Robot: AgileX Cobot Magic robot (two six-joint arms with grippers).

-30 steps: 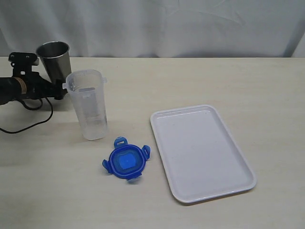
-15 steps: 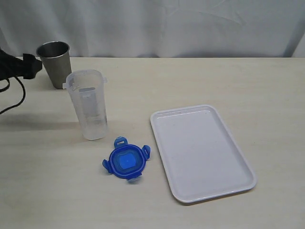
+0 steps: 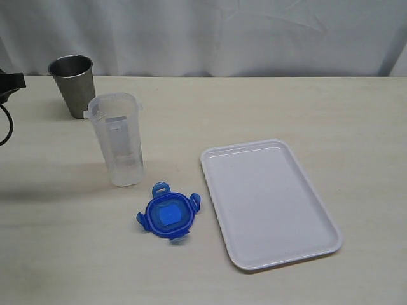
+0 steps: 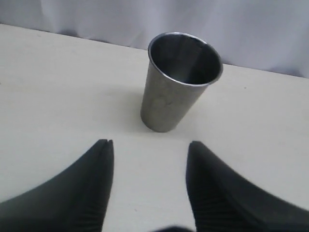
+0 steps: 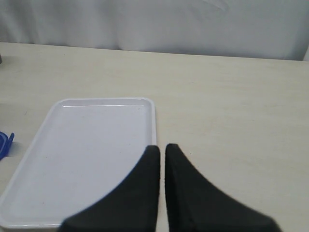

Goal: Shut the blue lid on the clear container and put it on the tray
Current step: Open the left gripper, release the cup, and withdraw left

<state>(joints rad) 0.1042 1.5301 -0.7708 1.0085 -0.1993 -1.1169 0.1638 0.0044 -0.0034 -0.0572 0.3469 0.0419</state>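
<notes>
The clear container (image 3: 119,138) stands upright and uncovered on the table, left of centre. The blue lid (image 3: 168,215) lies flat on the table just in front of it, apart from it. To the right lies the white tray (image 3: 270,202), bare. Only a dark bit of the left arm (image 3: 9,82) shows at the far left edge. In the left wrist view my left gripper (image 4: 149,145) stands open, holding nothing, with a steel cup beyond its tips. My right gripper (image 5: 162,148) is shut and holds nothing, over the tray's rim (image 5: 150,112). A sliver of the blue lid (image 5: 4,144) shows there.
An opaque steel cup (image 3: 72,84) stands at the back left, behind the clear container; it also fills the left wrist view as the steel cup (image 4: 177,82). A white curtain hangs behind the table's far edge.
The left arm has pulled back to the left, away from the steel cup and the clear container, until almost out of the exterior view. Container, lid and tray have not moved.
</notes>
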